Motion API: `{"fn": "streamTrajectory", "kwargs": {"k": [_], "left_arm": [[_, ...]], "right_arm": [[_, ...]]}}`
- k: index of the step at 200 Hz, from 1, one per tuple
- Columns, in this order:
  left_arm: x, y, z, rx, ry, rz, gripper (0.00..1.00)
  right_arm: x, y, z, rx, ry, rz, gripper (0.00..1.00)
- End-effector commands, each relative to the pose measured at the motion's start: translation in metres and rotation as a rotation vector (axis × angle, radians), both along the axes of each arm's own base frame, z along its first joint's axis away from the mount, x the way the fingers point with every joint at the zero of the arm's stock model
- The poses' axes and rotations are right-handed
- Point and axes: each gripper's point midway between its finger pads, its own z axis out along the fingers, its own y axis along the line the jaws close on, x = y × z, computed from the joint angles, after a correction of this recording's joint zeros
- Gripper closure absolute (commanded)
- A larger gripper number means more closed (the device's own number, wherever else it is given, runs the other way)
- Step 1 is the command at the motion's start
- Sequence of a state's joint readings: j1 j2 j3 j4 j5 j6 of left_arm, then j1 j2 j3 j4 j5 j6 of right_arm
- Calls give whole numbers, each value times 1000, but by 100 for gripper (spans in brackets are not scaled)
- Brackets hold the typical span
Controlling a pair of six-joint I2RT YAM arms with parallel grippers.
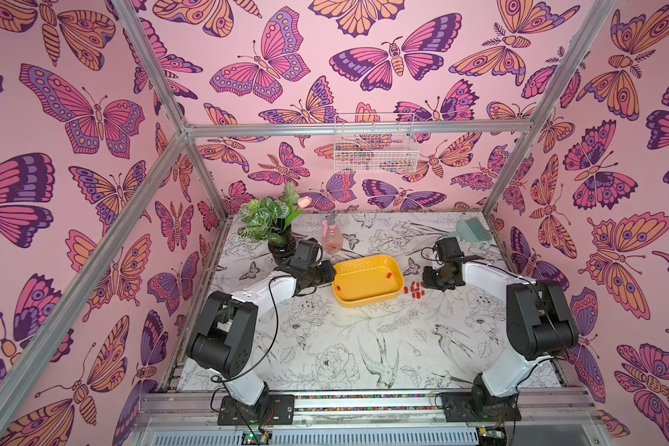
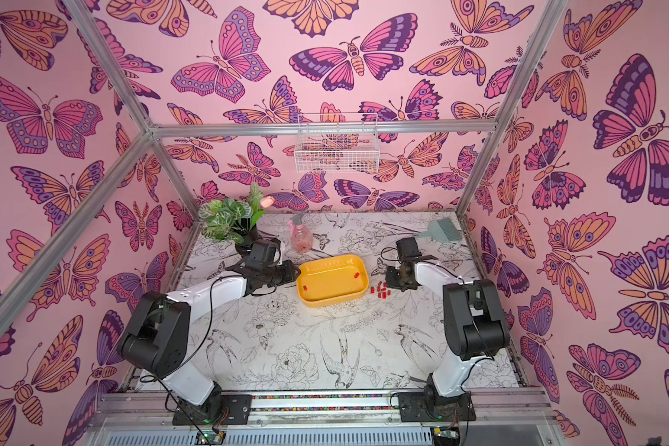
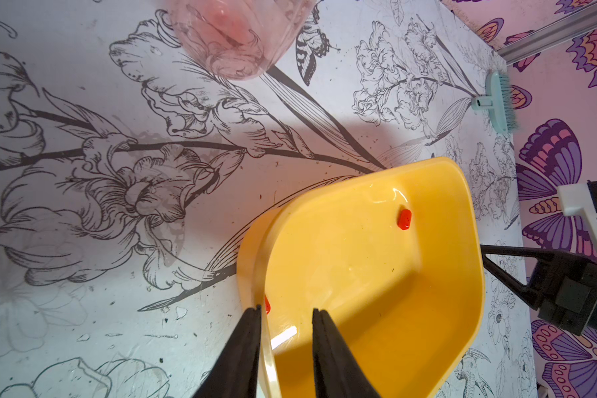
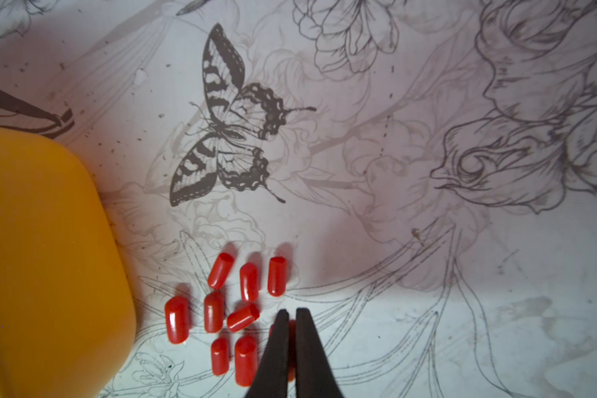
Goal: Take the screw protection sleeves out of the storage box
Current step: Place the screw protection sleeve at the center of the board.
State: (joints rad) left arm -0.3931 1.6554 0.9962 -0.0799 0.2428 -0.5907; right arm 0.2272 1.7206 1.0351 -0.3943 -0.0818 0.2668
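The yellow storage box (image 1: 364,287) (image 2: 331,285) sits mid-table. Two red screw protection sleeves lie inside it, one by the right wall (image 1: 389,275) (image 3: 404,218) and one in the near-left corner (image 1: 338,287) (image 3: 267,305). My left gripper (image 1: 333,275) (image 3: 286,310) straddles the box's left rim, one finger outside and one inside, part open. Several more sleeves (image 1: 414,289) (image 2: 381,290) (image 4: 214,312) lie on the table just right of the box (image 4: 31,241). My right gripper (image 1: 426,286) (image 4: 290,310) hangs shut over this cluster, its tips partly hiding one sleeve beneath them.
A potted plant (image 1: 271,220) and a pink spray bottle (image 1: 332,235) (image 3: 231,38) stand behind the box on the left. A teal brush (image 1: 474,229) (image 3: 497,103) lies at the back right. A white wire basket (image 1: 375,146) hangs on the back wall.
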Motion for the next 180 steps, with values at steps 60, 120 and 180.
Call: {"fn": "streamTrajectory", "kwargs": {"k": [60,120,180], "left_arm": [[-1,-3,0,3,3,-17,69],[0,-3,-1,1,5,-19,69],[0,-3,1,0,1,-20,69]], "right_arm": [[2,-9,-4,-18,32,-41,90],[4,-9,-10,-18,45,-42,89],[5,-9,-13,-21,54,-43,86]]}}
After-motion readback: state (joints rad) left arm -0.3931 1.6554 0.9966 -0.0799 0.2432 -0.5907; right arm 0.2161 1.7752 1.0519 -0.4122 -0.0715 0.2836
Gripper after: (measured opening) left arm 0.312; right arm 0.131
